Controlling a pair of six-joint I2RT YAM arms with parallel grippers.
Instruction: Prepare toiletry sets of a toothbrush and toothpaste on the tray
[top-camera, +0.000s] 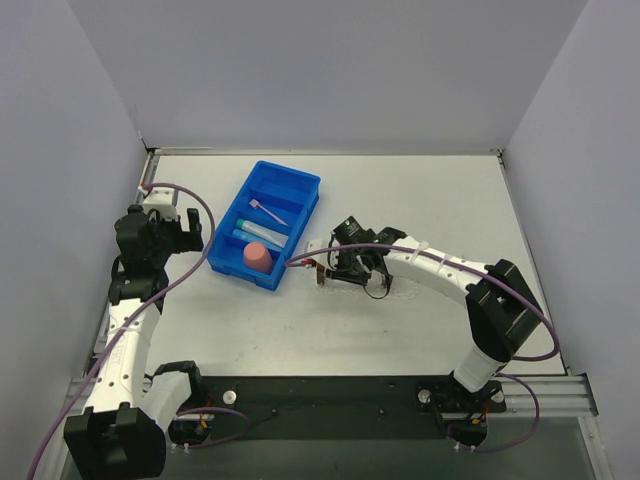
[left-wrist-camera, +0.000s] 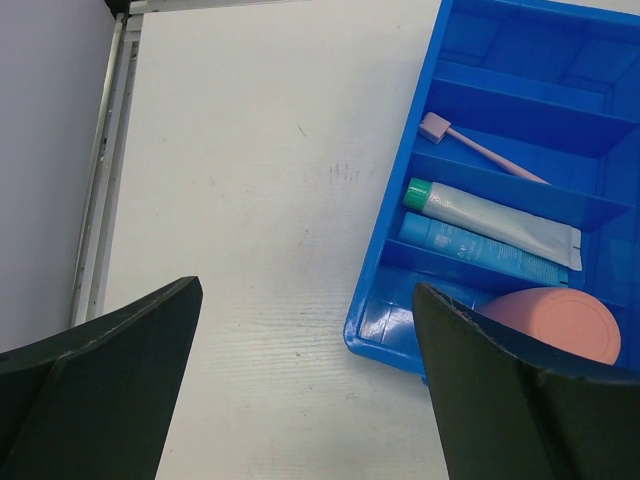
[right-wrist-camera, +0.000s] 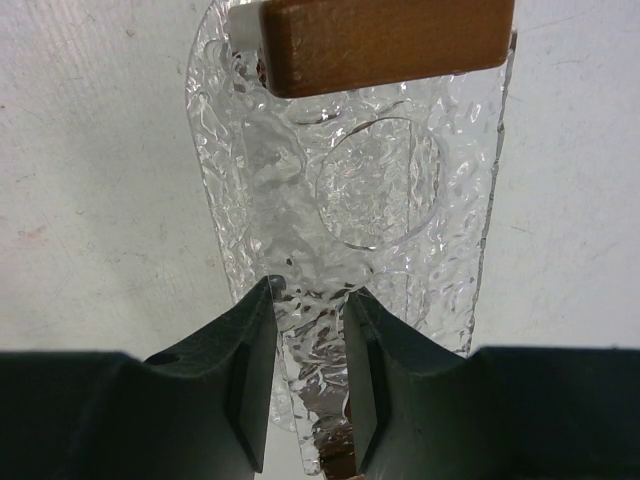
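My right tool pinches the clear tray over the worktop, near the blue bin. My left tool hangs spread wide. The toothbrush and toothpaste lie in the bin.

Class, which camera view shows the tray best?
Right wrist: the tray fills the frame, pinched by the right gripper. The top view shows only a small, half-hidden glimpse; the left wrist shows none.
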